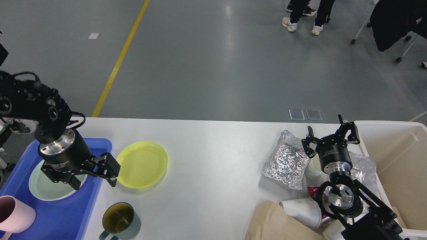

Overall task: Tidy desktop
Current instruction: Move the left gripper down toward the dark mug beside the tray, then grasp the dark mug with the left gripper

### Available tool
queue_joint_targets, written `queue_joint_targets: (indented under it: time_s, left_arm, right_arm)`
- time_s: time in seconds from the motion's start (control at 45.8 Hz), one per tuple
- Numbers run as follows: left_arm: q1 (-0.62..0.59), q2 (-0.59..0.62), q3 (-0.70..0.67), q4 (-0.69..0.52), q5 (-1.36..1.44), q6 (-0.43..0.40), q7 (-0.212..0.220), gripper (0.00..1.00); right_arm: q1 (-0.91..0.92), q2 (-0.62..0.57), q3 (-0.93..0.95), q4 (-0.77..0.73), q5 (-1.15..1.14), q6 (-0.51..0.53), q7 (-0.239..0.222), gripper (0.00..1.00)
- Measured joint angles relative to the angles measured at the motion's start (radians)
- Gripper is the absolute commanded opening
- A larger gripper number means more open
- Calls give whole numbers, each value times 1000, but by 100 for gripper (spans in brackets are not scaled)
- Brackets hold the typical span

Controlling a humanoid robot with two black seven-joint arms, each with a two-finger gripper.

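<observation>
The white desktop [217,150] spans the view. My left gripper [94,185] is open and empty, hovering over the right edge of the blue tray [66,216], its right finger [111,171] close to the left rim of a yellow plate [141,164]. My right gripper [328,131] is open and empty, above a crumpled silver foil bag [287,161] and a small white cup [313,168]. A pale green plate [46,188] lies in the tray, partly hidden by my left gripper.
A pink mug [13,216] stands in the tray's near corner. A dark green mug [120,220] stands on the desktop. A cream bin [400,160] is at right. A tipped white paper cup [303,210], red wrapper [312,191] and brown paper bag [277,223] lie near my right arm.
</observation>
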Motion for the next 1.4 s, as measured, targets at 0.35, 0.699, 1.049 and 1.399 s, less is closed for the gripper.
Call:
queue_joint_targets:
  time_s: [0.35, 0.699, 1.049, 1.399]
  left_arm:
    - [233, 13, -57, 0, 182, 199, -1, 93]
    - [383, -36, -125, 65, 207, 349, 4, 93]
    - [459, -44, -180, 81, 279, 361, 3, 55]
    - [491, -43, -180, 115, 278, 361, 23, 18]
  right_arm:
    - [0, 0, 0, 0, 0, 0, 0, 100]
    - [0, 0, 0, 0, 0, 0, 0, 100]
    - [0, 0, 0, 0, 0, 0, 0, 100]
    - [0, 0, 0, 0, 0, 0, 0, 100]
